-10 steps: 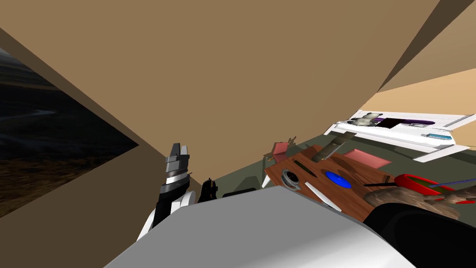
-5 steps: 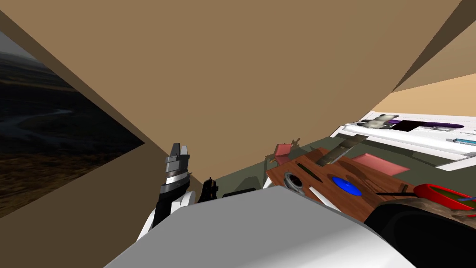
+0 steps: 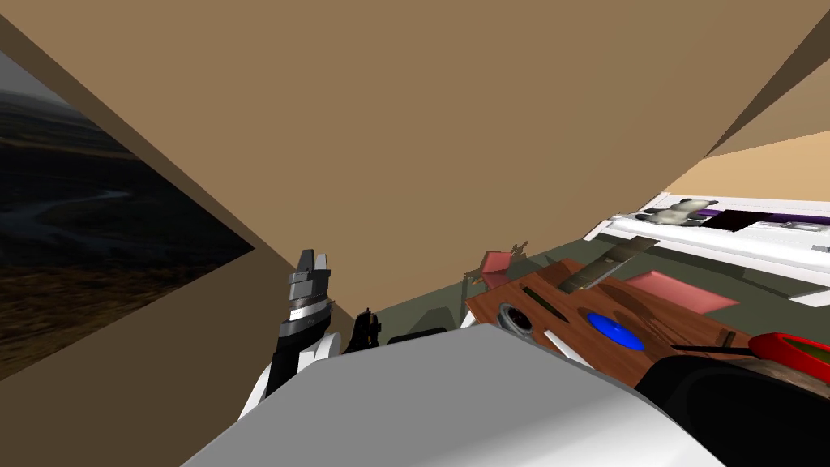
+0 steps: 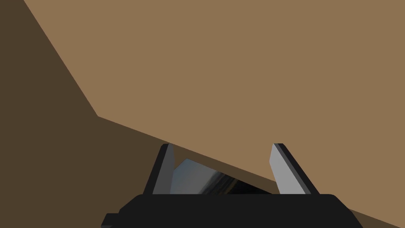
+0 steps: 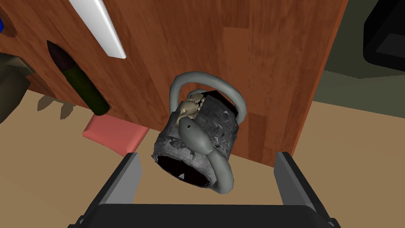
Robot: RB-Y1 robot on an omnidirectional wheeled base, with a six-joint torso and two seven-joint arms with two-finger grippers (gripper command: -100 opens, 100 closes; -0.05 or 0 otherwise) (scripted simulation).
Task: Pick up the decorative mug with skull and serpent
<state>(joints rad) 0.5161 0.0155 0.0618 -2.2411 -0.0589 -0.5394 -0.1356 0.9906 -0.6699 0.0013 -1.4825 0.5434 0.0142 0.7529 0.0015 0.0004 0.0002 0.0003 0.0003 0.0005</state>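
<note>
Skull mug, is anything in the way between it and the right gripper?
Nothing visible. The right gripper is open and the grey mug sits straight ahead of it, untouched, at the wooden table's edge. The dark green bottle and white strip lie off to one side.

Lower right of head view: table (image 3: pixel 485 304) carrying mug (image 3: pixel 514 317) at its left corner, dish (image 3: pixel 616 331) right of mug, bowl (image 3: pixel 790 350) at frame's right edge. Chair (image 3: pixel 493 267) just above that corner. Shelf unit (image 3: pixel 729 239) behind table, plush toy (image 3: pixel 679 211) on it
</note>
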